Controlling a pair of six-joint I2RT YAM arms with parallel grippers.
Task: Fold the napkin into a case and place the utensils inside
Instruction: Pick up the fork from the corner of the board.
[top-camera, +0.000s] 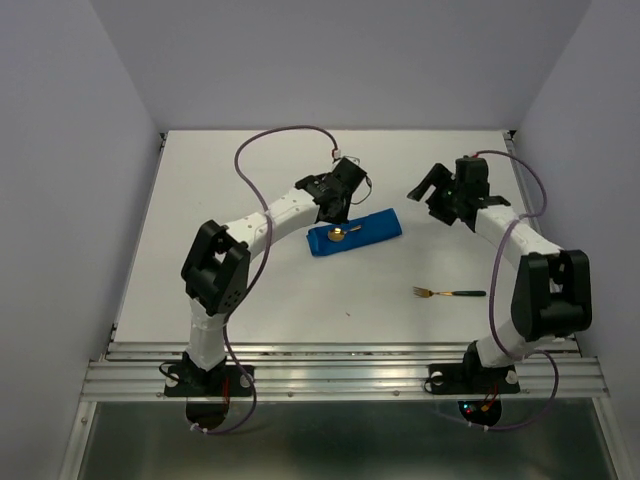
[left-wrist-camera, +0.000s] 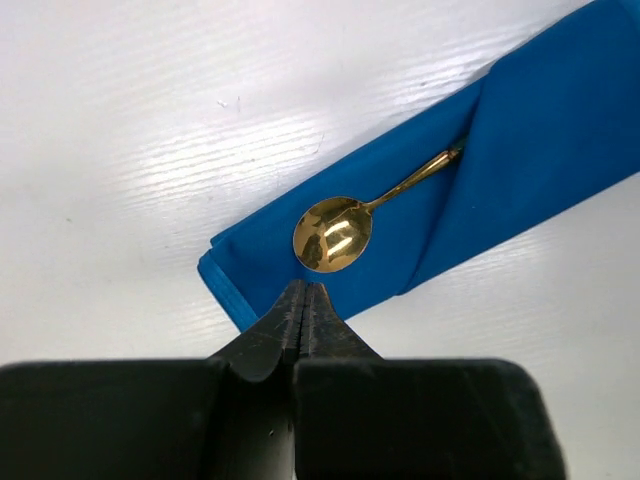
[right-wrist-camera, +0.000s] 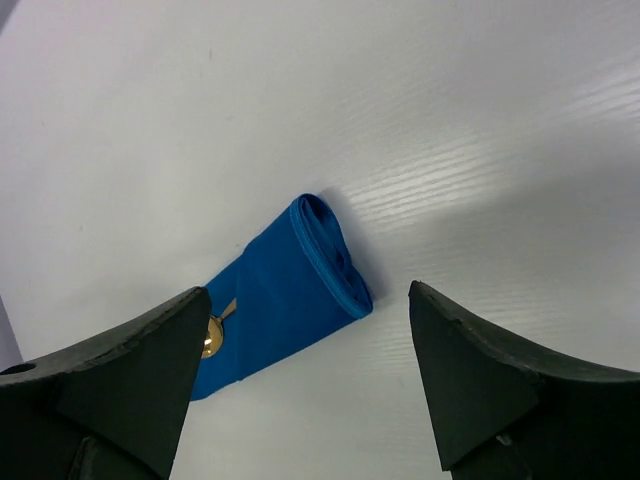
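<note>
The blue napkin (top-camera: 357, 232) lies folded as a narrow case (left-wrist-camera: 520, 140) mid-table. The spoon (left-wrist-camera: 335, 233) rests in it: gold bowl out on the lower flap, handle tucked under the diagonal fold. From the right wrist, the case's (right-wrist-camera: 290, 300) rolled end faces me and the spoon's bowl (right-wrist-camera: 211, 337) peeks out beside my left finger. The fork (top-camera: 448, 293) lies alone on the table, nearer the right arm's base. My left gripper (left-wrist-camera: 303, 292) (top-camera: 331, 213) hovers over the case's near edge, shut and empty. My right gripper (right-wrist-camera: 308, 290) (top-camera: 428, 188) stands wide open to the right of the case, holding nothing.
The white table (top-camera: 250, 290) is walled by grey panels on the left, back and right. A metal rail (top-camera: 340, 370) runs along the near edge by the arm bases. Purple cables (top-camera: 275, 135) loop above both arms.
</note>
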